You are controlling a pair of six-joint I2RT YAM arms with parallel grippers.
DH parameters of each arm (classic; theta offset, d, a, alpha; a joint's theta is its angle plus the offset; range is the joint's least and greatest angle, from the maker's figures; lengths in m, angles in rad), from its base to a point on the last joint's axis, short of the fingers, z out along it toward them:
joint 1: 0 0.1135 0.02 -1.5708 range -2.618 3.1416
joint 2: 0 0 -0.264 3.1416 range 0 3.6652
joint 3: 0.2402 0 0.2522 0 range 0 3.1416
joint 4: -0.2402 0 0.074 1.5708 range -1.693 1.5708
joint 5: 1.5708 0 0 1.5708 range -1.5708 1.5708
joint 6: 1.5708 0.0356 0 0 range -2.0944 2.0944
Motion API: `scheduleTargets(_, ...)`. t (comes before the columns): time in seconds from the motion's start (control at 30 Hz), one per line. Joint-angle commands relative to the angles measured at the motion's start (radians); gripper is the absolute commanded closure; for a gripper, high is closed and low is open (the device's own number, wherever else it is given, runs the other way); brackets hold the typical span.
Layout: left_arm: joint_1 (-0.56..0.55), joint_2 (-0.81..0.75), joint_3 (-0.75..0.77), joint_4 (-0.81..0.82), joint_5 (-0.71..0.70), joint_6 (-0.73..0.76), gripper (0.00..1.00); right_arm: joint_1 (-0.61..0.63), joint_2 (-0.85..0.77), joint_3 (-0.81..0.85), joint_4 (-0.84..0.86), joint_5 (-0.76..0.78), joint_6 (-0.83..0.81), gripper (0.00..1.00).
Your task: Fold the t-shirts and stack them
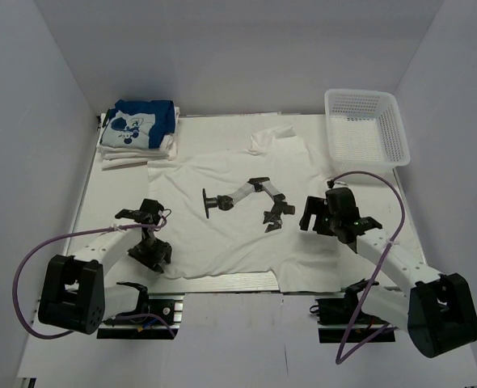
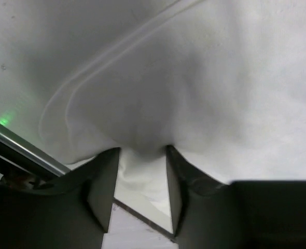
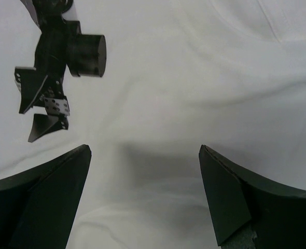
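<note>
At the far-left corner of the white table sits the pile: a folded blue cloth t-shirt with a white cartoon print lying on folded plain white t-shirts.

Toward the near-left corner, the left gripper is down on the hem corner of a large white cloth t-shirt, which is spread flat over the middle of the table. Its black fingers stand half closed around a pucker of cloth, and I cannot tell whether they have truly caught it. Only a thin ridge lies between them. A lift could let it slip free, or take the top layer alone and skew the fold. The hem lies right at the near edge, beside the metal rail, where a low pull might snag.

The right gripper hangs over the shirt's right side, spread wide and holding nothing. If the left side rose alone, the cloth would likely drag crooked.

The shirt seems to lie hem toward the near edge and bunched neck end toward the far edge. Its long axis would then run near to far, with a black and grey robot-arm picture at mid-body. A white plastic mesh basket stands at the far-right corner, just beyond the spread shirt's far right side.
</note>
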Motion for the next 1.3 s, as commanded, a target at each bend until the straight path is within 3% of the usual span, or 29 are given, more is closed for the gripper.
scheduleTargets(0.0, 0.004, 0.036, -0.039, 0.025, -0.141, -0.035, 0.53, 0.004, -0.057, 0.04, -0.132, 0.001, 0.004, 0.1)
scheduleTargets(0.03, 0.004, 0.036, -0.039, 0.034, -0.141, -0.035, 0.53, 0.005, -0.065, 0.044, -0.165, -0.005, 0.006, 0.1)
scheduleTargets(0.07, 0.004, 0.027, -0.039, 0.034, -0.141, -0.035, 0.64, 0.007, -0.085, 0.047, -0.207, -0.014, 0.012, 0.1)
scheduleTargets(0.2, 0.004, 0.027, -0.039, 0.034, -0.141, -0.035, 0.83, 0.03, -0.139, 0.066, -0.322, -0.027, 0.017, 0.1)
scheduleTargets(0.33, 0.004, 0.018, -0.019, 0.034, -0.141, -0.015, 0.86, 0.082, -0.104, 0.086, -0.408, -0.039, 0.024, 0.1)
scheduleTargets(0.43, 0.004, 0.007, -0.01, 0.023, -0.151, -0.003, 0.94, 0.152, -0.042, 0.06, -0.427, -0.08, 0.072, 0.1)
scheduleTargets(0.5, 0.004, -0.002, -0.001, 0.023, -0.151, 0.007, 0.94, 0.192, -0.017, 0.055, -0.417, -0.142, 0.096, 0.11)
scheduleTargets(0.77, 0.004, -0.022, -0.001, 0.034, -0.13, 0.036, 0.98, 0.341, 0.065, 0.05, -0.508, -0.11, 0.167, 0.14)
scheduleTargets(1.03, 0.004, -0.031, -0.032, 0.106, -0.085, 0.069, 0.99, 0.41, 0.036, 0.211, -0.592, 0.271, 0.241, 0.1)
scheduleTargets(1.17, 0.004, -0.04, -0.013, 0.083, -0.104, 0.079, 0.99, 0.43, 0.009, 0.233, -0.54, 0.11, 0.08, 0.1)
scheduleTargets(1.27, 0.004, -0.054, -0.013, 0.099, -0.104, 0.106, 0.99, 0.473, 0.019, 0.19, -0.503, -0.092, -0.015, 0.1)
